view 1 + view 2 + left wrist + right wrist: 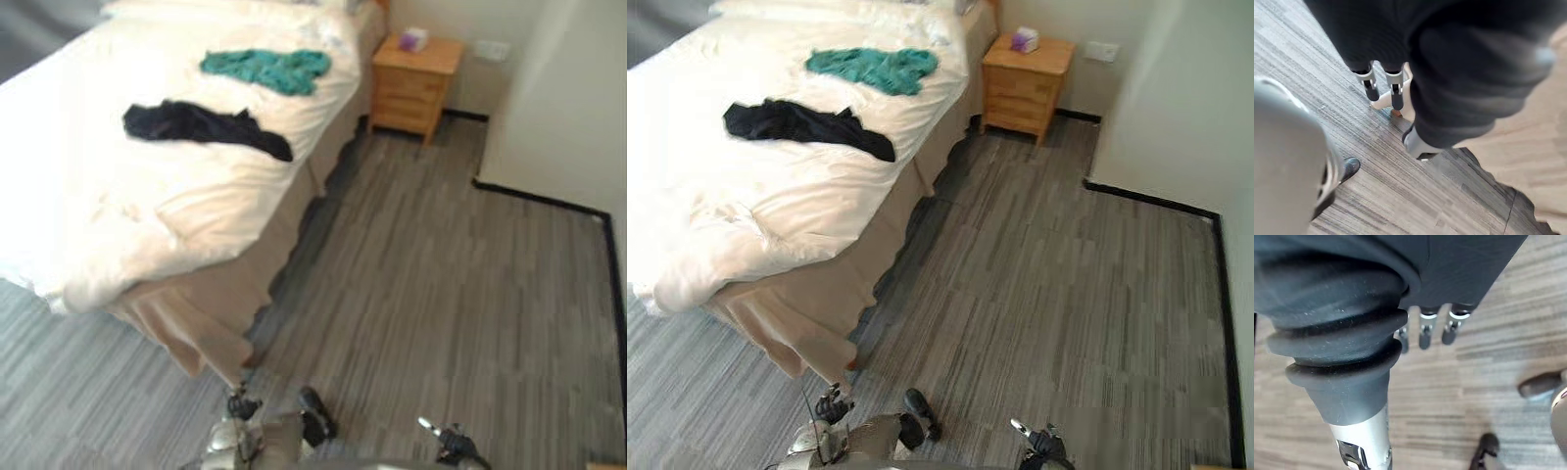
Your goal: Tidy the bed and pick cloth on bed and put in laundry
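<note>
While a black cloth (201,125) and a teal cloth (266,69) lie loose on the white bed (98,206), the black one nearer the foot and the teal one up toward the pillows, the robot stands on the grey floor (441,294) off the bed's corner, well apart from both. Its left hand (1396,93) and right hand (1424,333) hang low at its sides, fingers straight and relaxed, holding nothing (sensible enough, since neither cloth looks within reach from where it stands). The duvet is rumpled near the foot corner, so the tidying looks not yet done, and both cloths have yet to be lifted. Likely the task is at its start: an approach to the bedside would come before any grasp, the black cloth being the closer. By the head of the bed a wooden nightstand (416,83) stands against the wall, its drawers shut, so their contents cannot be told; a small tissue box (412,39) sits on top.
</note>
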